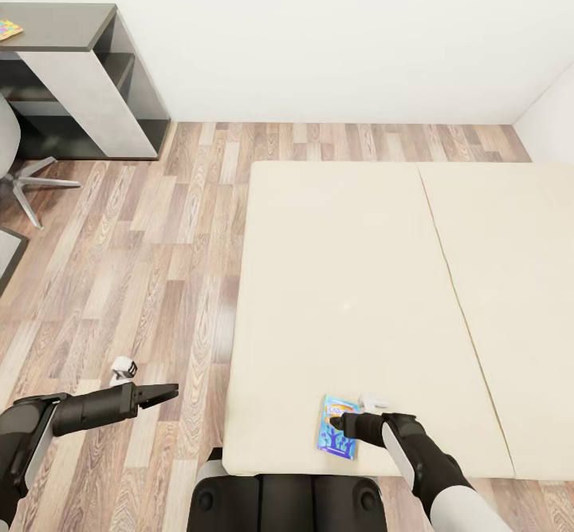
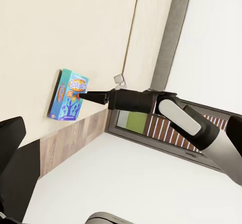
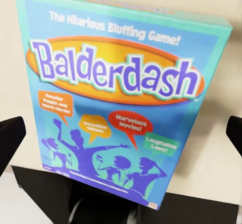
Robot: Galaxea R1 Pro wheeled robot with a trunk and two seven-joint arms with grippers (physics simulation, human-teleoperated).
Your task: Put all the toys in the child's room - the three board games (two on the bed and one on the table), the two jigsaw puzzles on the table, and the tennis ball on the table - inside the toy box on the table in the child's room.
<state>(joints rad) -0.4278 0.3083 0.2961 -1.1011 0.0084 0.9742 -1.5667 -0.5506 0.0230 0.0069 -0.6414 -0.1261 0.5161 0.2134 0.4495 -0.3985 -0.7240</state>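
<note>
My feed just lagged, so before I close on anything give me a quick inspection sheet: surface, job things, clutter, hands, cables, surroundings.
Surface: beige bed, two mattress sections, seam running between them.
Job's things: light blue Balderdash board game lying flat at the bed's near edge; a jigsaw puzzle on the dark desk at far left.
Clutter: a small white object on the floor near the left hand, another on the bed beside the board game.
Hands: right hand over the board game, fingers spread either side of the box in the right wrist view, not closed on it; left hand over the floor, beside the bed, holding nothing, opening unclear.
Cables: nothing seen.
Surroundings: wood-plank floor, white walls, grey office chair by the desk.
</note>
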